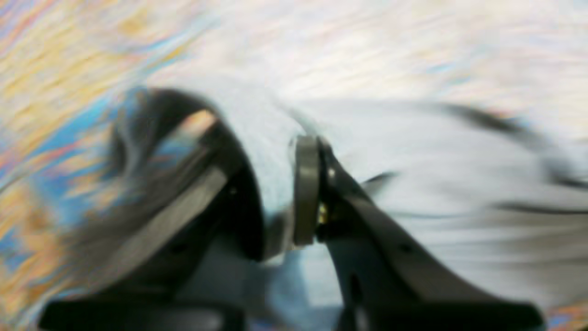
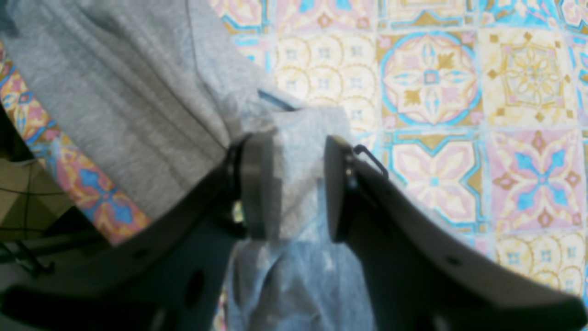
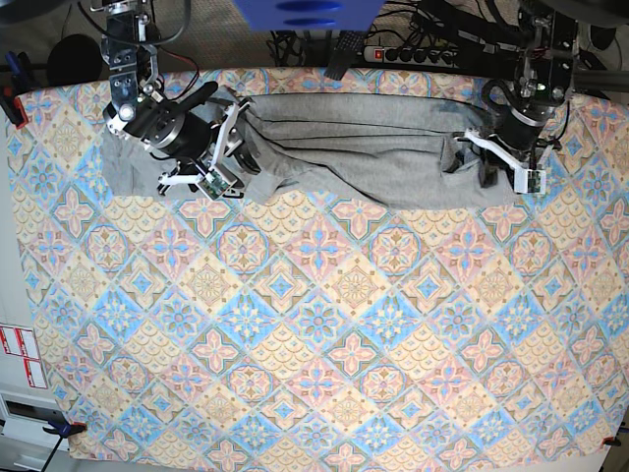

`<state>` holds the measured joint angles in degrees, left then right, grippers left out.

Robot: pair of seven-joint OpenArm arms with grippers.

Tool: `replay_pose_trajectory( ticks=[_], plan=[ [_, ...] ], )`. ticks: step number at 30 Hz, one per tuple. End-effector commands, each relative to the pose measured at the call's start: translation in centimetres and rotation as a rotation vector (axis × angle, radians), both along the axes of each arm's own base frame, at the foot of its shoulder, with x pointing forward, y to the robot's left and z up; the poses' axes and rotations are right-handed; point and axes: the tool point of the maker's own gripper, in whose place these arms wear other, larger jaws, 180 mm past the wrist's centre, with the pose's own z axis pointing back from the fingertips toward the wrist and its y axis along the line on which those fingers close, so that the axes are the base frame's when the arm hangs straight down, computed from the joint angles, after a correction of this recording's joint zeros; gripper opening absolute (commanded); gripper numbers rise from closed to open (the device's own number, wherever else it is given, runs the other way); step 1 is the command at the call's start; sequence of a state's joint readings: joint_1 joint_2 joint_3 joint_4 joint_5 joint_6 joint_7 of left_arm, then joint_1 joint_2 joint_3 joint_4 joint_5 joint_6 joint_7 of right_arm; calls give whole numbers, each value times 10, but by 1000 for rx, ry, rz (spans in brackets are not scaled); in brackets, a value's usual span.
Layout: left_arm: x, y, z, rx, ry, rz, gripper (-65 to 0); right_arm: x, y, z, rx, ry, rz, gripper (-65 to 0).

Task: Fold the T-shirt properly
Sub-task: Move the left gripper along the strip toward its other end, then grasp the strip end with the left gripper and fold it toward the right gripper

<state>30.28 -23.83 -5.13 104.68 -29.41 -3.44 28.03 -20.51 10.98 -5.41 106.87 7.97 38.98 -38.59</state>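
The light grey T-shirt [image 3: 373,147] lies bunched in a long strip along the far edge of the table. My right gripper [image 3: 239,147] is at the strip's left part. In the right wrist view its jaws [image 2: 289,184] are part open over the T-shirt [image 2: 115,92], with nothing gripped. My left gripper [image 3: 482,152] is at the strip's right end. The left wrist view is blurred by motion, but the left gripper [image 1: 278,156] shows shut on a ridge of T-shirt [image 1: 459,207] fabric. No lettering is readable.
The patterned tablecloth [image 3: 314,324] covers the whole table. A power strip [image 3: 393,49] and cables lie behind the far edge, beside a blue object [image 3: 305,12]. A red clamp [image 3: 10,103] sits at the far left corner. The table edge and floor [image 2: 27,193] show beside the right gripper.
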Motion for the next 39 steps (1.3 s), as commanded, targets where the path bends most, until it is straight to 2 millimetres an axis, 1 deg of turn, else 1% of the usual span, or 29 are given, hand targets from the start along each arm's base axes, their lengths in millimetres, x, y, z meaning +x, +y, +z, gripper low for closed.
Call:
replay_pose_trajectory(
  ticks=[1,3,7,10,14,16,19,24,26,28,30,33,35,37,39],
  plan=[
    [3,-5,11,-8,-39,-5,-650,7,0,12,21,-43,-1,-458],
    [3,-25,14,-51,-52,-16,-650,9,-9,13,12,-48,-24,-458],
    [-3,-64,11,-118,-21,-81,-650,15,-31,15,-14,-59,-82,-458],
    [-6,-85,9,-164,-12,-92,-650,19,-52,17,-38,-71,-130,-458],
    [1,-115,11,-209,-24,-150,-650,24,-73,21,-61,-86,-187,-458],
    [4,-135,14,-235,-31,-190,-650,26,-89,24,-79,-95,-225,-458],
    [8,-163,20,-279,-44,-240,-650,28,-105,27,-96,-106,-268,-458],
    [2,-200,20,-335,-30,-309,-650,29,-121,31,-133,-116,-278,-457],
    [-3,-209,19,-346,-21,-332,-650,29,-126,32,-146,-119,-275,-457],
    [-6,-212,15,-349,-8,-338,-650,30,-129,33,-157,-121,-270,-457],
    [-4,-218,12,-349,-3,-358,-650,30,-129,33,-157,-121,-270,-457],
    [-6,-235,6,-354,17,-410,-650,30,-129,33,-160,-121,-265,-457],
    [-8,-241,6,-358,19,-430,-618,30,-129,34,-161,-123,-266,-457],
    [-9,-242,8,-361,15,-434,-576,31,-129,35,-162,-128,-266,-457],
    [-8,-244,17,-369,-6,-439,-534,31,-129,37,-162,-132,-265,-457]
  ],
)
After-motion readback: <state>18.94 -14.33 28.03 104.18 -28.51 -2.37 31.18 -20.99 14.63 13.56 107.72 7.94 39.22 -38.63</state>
